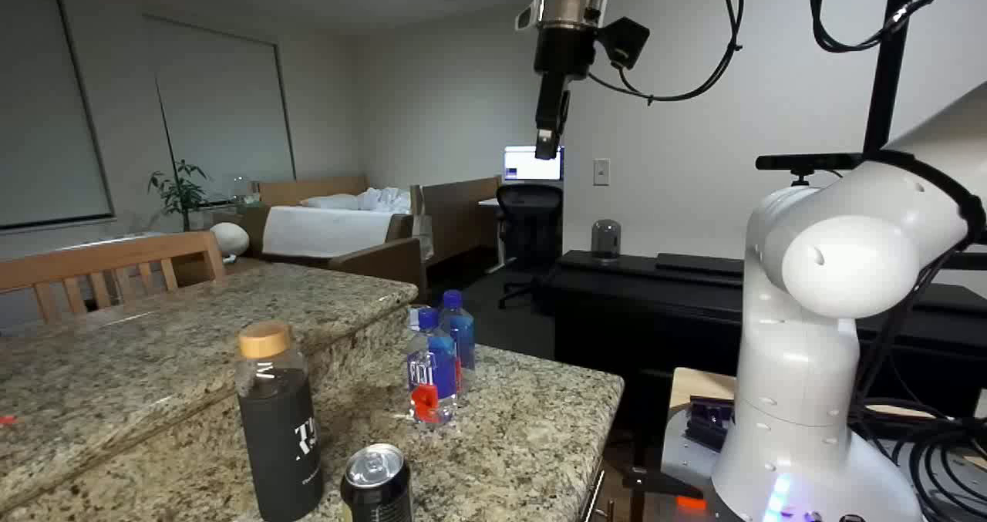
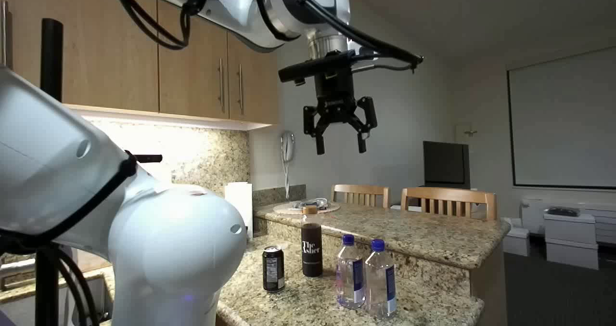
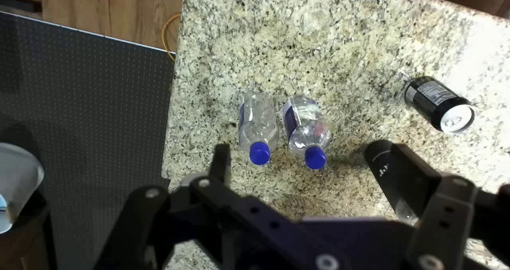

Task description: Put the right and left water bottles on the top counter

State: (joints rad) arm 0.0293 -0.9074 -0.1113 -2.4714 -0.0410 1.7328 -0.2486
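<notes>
Two clear plastic water bottles with blue caps stand upright, side by side, on the lower granite tier. In an exterior view they are the left bottle (image 2: 350, 280) and the right bottle (image 2: 380, 285). In the wrist view the left bottle (image 3: 259, 120) and right bottle (image 3: 306, 122) show a narrow gap between them. In an exterior view one bottle (image 1: 432, 375) partly covers the other (image 1: 463, 337). The top counter (image 2: 409, 227) is the raised granite tier behind them; it also shows here (image 1: 231, 314). My gripper (image 2: 340, 150) is open and empty, high above the counter.
A tall black flask (image 2: 312, 249) with a brown cap stands near the raised tier. A dark drinks can (image 2: 273, 270) stands beside it on the lower tier. A round mat (image 2: 288, 209) with items lies on the top counter. Wooden chairs (image 2: 450, 202) stand behind it.
</notes>
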